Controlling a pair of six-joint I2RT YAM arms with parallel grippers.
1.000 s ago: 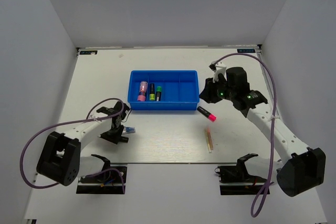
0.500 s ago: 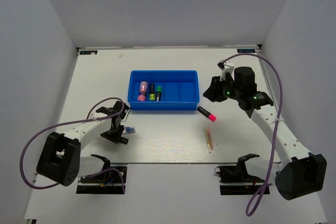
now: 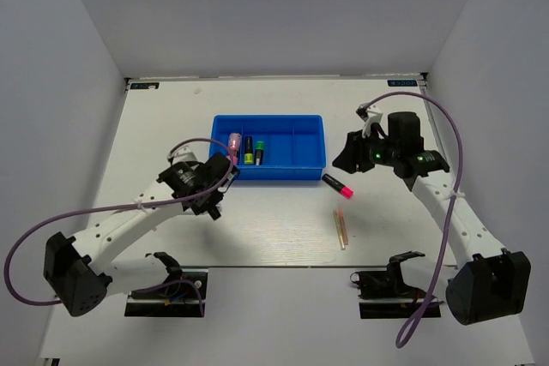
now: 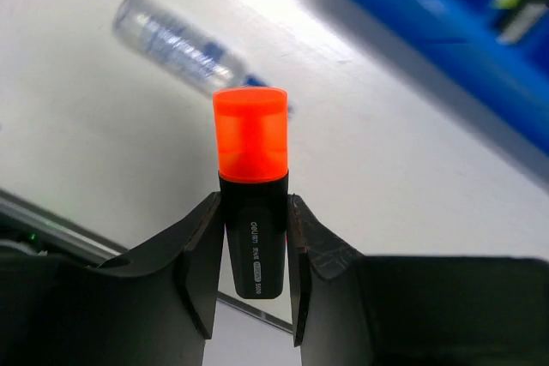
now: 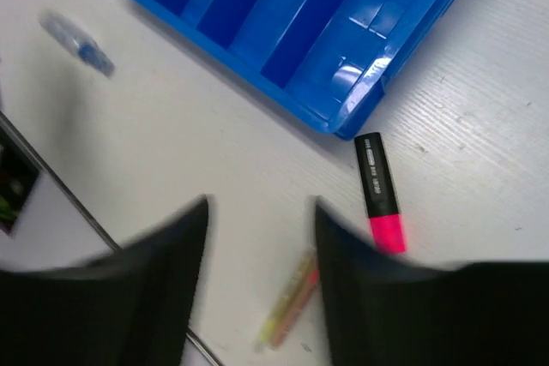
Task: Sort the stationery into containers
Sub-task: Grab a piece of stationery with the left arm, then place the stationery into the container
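Note:
My left gripper (image 4: 253, 203) is shut on a black marker with an orange cap (image 4: 250, 139), held above the table near the front left corner of the blue tray (image 3: 268, 176). A clear bluish pen (image 4: 176, 45) lies on the table below it. In the top view, the left gripper (image 3: 213, 203) hides the pen. The tray holds a pink tube (image 3: 232, 147), a yellow-capped marker (image 3: 247, 153) and a green-capped marker (image 3: 259, 152). My right gripper (image 3: 347, 156) is open and empty, right of the tray. A pink-capped marker (image 5: 377, 190) and thin pale sticks (image 5: 287, 302) lie below it.
The tray's two right compartments (image 5: 334, 15) hold nothing. The pink-capped marker (image 3: 338, 186) lies just off the tray's front right corner, and the sticks (image 3: 341, 229) lie nearer the table's front edge. White walls enclose the table on three sides.
My left arm has lifted away from the pen and swung right and up toward the tray's front left corner. The right gripper has drifted slightly right.

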